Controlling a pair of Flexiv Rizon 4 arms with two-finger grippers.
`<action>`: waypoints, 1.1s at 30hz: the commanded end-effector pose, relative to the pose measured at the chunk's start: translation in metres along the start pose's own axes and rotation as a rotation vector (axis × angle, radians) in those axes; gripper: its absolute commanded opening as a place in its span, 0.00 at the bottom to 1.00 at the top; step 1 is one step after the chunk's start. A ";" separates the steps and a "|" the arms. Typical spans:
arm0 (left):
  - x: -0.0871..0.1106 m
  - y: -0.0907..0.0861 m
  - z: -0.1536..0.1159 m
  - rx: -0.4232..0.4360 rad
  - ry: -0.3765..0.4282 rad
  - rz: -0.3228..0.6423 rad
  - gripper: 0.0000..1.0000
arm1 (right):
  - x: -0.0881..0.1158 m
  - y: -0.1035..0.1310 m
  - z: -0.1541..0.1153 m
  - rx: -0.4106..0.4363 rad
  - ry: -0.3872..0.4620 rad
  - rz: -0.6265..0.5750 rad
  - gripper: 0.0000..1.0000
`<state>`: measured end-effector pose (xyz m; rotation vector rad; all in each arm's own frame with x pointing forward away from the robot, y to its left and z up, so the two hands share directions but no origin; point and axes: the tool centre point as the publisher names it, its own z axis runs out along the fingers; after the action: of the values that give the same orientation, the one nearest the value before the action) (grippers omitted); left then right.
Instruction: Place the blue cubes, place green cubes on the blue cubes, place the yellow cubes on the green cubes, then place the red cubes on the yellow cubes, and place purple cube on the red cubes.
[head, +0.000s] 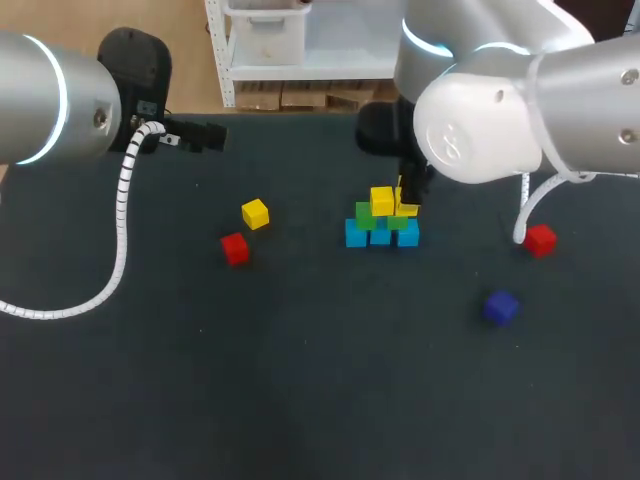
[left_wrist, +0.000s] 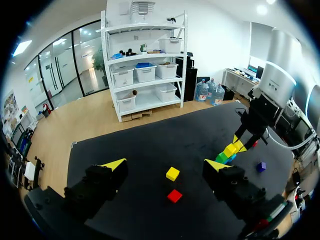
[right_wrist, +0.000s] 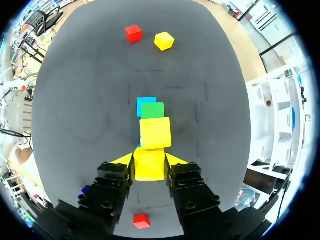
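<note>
Though half-hidden, yellow cube (right_wrist: 150, 165) between jaws

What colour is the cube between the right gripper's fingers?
Yellow; the cube shows best in the right wrist view.

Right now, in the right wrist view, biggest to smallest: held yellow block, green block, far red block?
1. held yellow block
2. green block
3. far red block
Nearness to the camera may cause this.

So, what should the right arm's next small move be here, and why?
Probably open the right gripper and release: its fingers hold a yellow cube beside the placed yellow cube, apparently resting on the green cubes.
</note>
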<state>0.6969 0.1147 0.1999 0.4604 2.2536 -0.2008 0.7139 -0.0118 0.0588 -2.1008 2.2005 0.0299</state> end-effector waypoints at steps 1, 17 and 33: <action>0.000 0.001 0.000 0.003 0.001 0.000 1.00 | -0.001 -0.003 0.001 -0.005 0.002 -0.001 0.00; 0.000 0.001 0.000 0.003 0.001 0.000 1.00 | 0.000 -0.003 0.002 -0.004 0.008 -0.002 0.09; 0.000 0.001 0.000 0.003 0.001 0.000 1.00 | 0.000 -0.002 0.004 -0.001 0.012 0.000 0.66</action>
<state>0.6969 0.1147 0.1999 0.4604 2.2536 -0.2008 0.7162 -0.0119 0.0551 -2.1085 2.2073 0.0191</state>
